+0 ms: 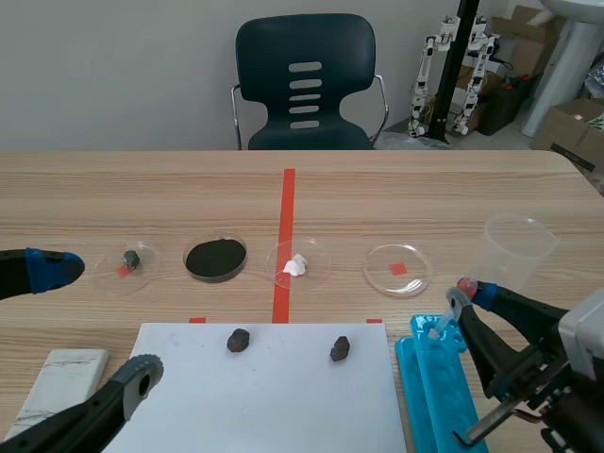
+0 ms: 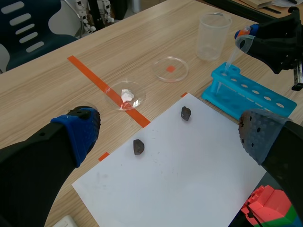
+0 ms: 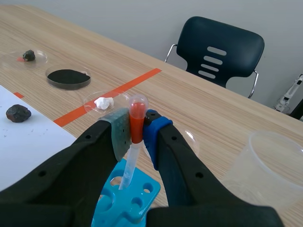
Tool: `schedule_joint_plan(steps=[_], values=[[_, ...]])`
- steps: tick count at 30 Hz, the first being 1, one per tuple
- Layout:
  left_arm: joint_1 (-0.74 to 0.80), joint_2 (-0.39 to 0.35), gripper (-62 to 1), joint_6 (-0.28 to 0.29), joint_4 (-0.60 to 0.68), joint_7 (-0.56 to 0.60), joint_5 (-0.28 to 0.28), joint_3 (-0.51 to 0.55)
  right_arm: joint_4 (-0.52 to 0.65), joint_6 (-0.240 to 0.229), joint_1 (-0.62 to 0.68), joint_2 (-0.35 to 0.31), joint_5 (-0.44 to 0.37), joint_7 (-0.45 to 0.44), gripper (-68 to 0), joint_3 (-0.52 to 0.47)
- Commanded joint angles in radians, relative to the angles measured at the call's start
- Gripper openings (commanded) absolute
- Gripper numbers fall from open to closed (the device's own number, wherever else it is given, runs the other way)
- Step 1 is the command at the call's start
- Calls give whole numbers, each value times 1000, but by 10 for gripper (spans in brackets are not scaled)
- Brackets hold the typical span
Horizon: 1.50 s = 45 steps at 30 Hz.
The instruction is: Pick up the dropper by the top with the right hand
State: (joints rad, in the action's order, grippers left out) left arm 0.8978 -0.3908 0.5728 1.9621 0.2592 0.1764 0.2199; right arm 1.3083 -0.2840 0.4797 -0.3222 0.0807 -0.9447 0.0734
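R jaws clamped on orange-red bulb of clear plastic dropper (image 3: 136,118), stem hanging below them to bright-blue plastic tube rack (image 3: 147,189). L jaws wide.

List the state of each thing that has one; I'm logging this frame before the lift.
dropper: upright, clamped at its red bulb, lower end at the blue rack
right gripper: shut on the dropper
left gripper: open, holding nothing
beaker: upright, empty
blue rack: other holes empty
powder dish: filled with dark powder
clear dish over the red mark: empty
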Motion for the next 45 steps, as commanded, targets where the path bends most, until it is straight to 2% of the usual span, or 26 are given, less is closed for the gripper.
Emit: schedule_joint_plan(steps=[1, 8, 11, 16, 20, 34, 45], values=[[2, -1, 6, -1, 10, 13, 14, -2, 6, 0, 0, -10, -2, 15, -609, -2], [2, -1, 6, -1, 10, 13, 14, -2, 18, 0, 13, -11, -65, 21, -609, -2], [2, -1, 6, -1, 10, 13, 14, -2, 69, 0, 39, -24, -74, 63, -610, -2], [2, -1, 6, -1, 10, 13, 14, -2, 213, 2, 93, -56, -89, 169, -609, -3], [2, -1, 6, -1, 10, 13, 14, -2, 334, 32, 138, -58, -93, 254, -609, -28], [2, -1, 6, -1, 10, 13, 14, -2, 690, 34, 336, -53, -93, 421, -609, -118], [2, -1, 6, -1, 10, 13, 14, -2, 775, 37, 494, -33, -214, 422, -610, -145]])
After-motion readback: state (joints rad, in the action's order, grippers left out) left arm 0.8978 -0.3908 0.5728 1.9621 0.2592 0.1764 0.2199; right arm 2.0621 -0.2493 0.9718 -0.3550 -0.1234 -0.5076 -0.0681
